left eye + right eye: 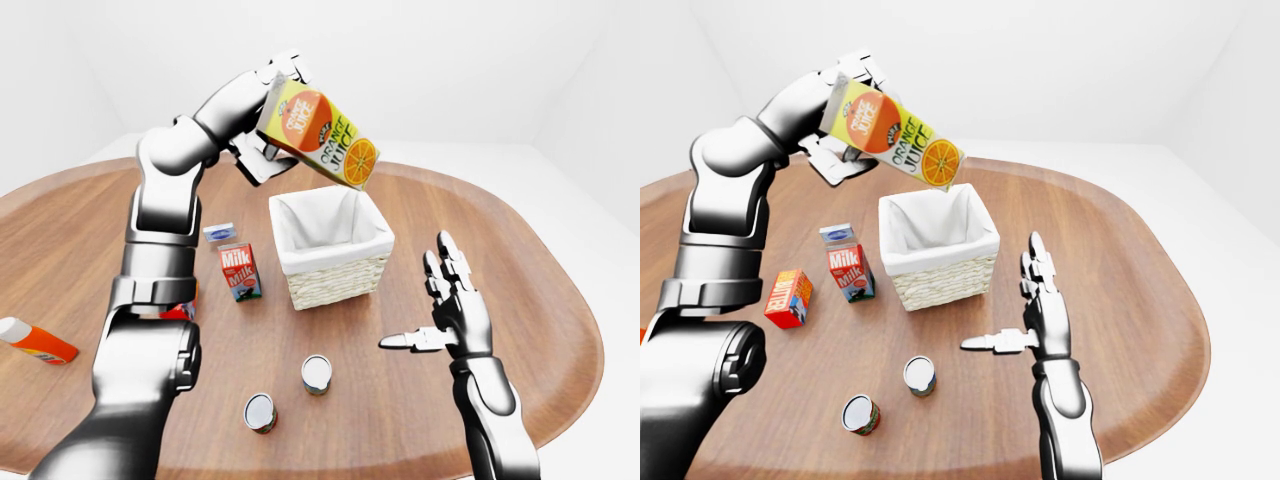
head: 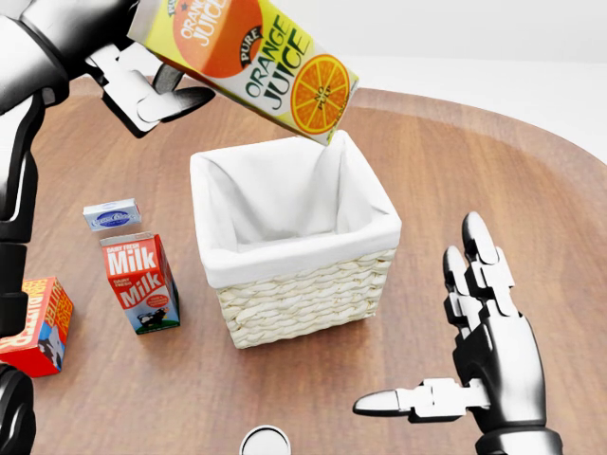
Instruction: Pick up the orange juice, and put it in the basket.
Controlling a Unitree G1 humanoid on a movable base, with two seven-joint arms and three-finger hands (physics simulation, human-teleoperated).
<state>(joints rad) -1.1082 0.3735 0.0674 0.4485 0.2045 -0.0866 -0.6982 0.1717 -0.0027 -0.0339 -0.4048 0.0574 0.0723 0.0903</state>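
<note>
My left hand (image 1: 262, 108) is shut on the orange juice carton (image 1: 318, 132), a yellow and orange box held tilted, its lower end pointing down to the right. The carton hangs in the air just above the far rim of the wicker basket (image 1: 335, 277), which has a white cloth lining and is empty inside. In the head view the carton (image 2: 248, 57) is at the top, over the basket (image 2: 299, 294). My right hand (image 1: 450, 305) is open, fingers spread, low at the right of the basket and holding nothing.
A red milk carton (image 1: 240, 271) and a small blue-white box (image 1: 219, 233) stand left of the basket. A red-orange box (image 1: 788, 298) stands further left. Two cans (image 1: 317, 374) (image 1: 260, 412) stand below the basket. An orange bottle (image 1: 36, 341) lies at the left edge.
</note>
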